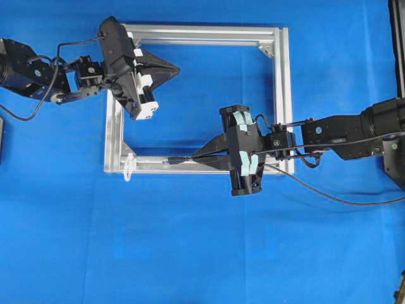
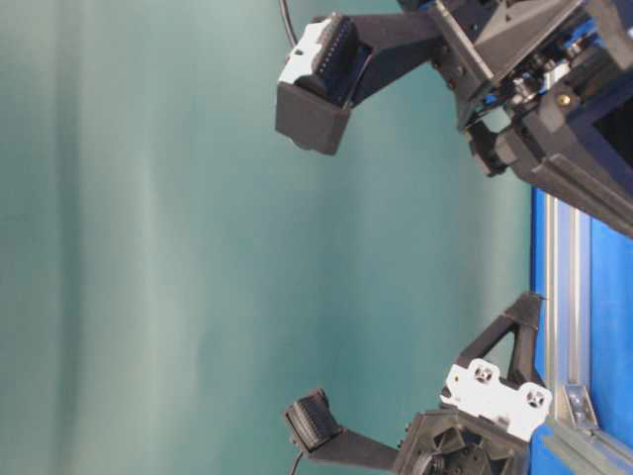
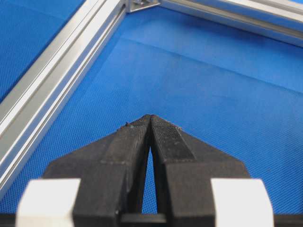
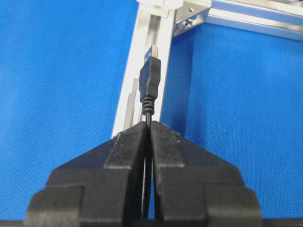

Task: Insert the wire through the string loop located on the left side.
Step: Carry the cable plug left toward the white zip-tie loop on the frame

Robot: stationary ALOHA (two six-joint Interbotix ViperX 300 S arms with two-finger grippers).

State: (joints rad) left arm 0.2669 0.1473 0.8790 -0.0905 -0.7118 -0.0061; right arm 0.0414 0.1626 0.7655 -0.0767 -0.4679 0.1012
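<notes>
Across the overhead view a blue, finely woven cloth (image 1: 190, 253) covers the table, with broad bare stretches below and to the left of the square aluminium frame (image 1: 285, 95) that sits in the upper middle.

At the upper left, the left gripper (image 1: 172, 68) hangs over the frame's top-left corner, its black, ridged fingers (image 3: 137, 142) clenched tip to tip on nothing — its wrist view shows only blue cloth under them and the grooved silver rail running off to the upper left.

At the frame's lower-left corner sits the string loop (image 1: 129, 167), a tiny white tie just outside the bracket; its exact shape is hard to read at this size. The rail between it and the plug lies uncovered.

The frame encloses only bare cloth, apart from the grippers' tips reaching in.

Right of centre, the right gripper (image 1: 195, 157) points left along the bottom rail, its fingers (image 4: 130, 142) pinched on the wire (image 1: 316, 190) just behind the moulded strain relief. The slim dark plug with its metal tip juts out over the rail, aimed toward the loop's corner but apart from it. The thin black cable trails off behind to the right edge.
</notes>
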